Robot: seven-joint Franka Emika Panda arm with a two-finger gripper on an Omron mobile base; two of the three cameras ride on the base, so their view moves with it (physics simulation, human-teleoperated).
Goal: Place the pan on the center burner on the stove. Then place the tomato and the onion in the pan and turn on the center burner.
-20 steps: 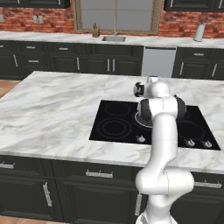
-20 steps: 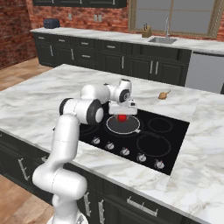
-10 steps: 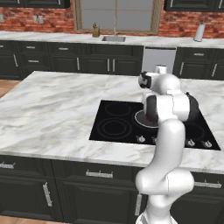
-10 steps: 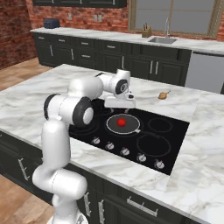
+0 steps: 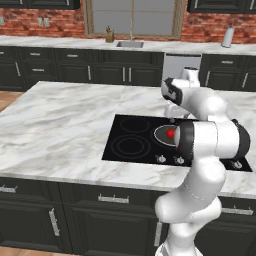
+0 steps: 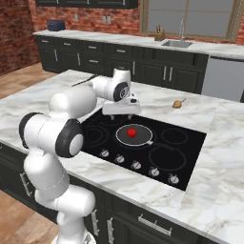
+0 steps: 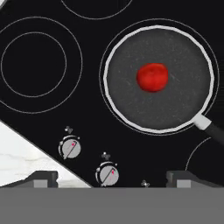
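Note:
The pan [image 7: 131, 94] sits on the center burner [image 6: 119, 141] of the stove [image 6: 190, 162], its short black handle [image 7: 213, 130] pointing toward the right-hand burners. The tomato [image 7: 152, 77] rests in the middle of the pan [image 6: 123, 138], also seen as the tomato [image 6: 132, 133] and the tomato [image 5: 171, 133] in the pan [image 5: 161, 135]. My gripper [image 7: 111, 179] hovers above the cooktop just off the pan's rim, open, its fingertips [image 7: 41, 178] wide apart with nothing between them. In the right base view the gripper [image 6: 122, 112] hangs over the stove's far left part. The onion [image 6: 178, 103] lies on the marble behind the stove.
A row of silver knobs [image 6: 136, 165] runs along the cooktop's near edge; two knobs [image 7: 70, 148] are close under my hand. A double-ring burner [image 7: 34, 64] lies left of the pan. The marble island counter [image 6: 224, 143] surrounds the stove. A sink [image 6: 177, 44] sits on the back counter.
The jaws have opened and let the tomato go; it now lies in the pan. The hand has lifted off it and drawn back, and the elbow has swung round.

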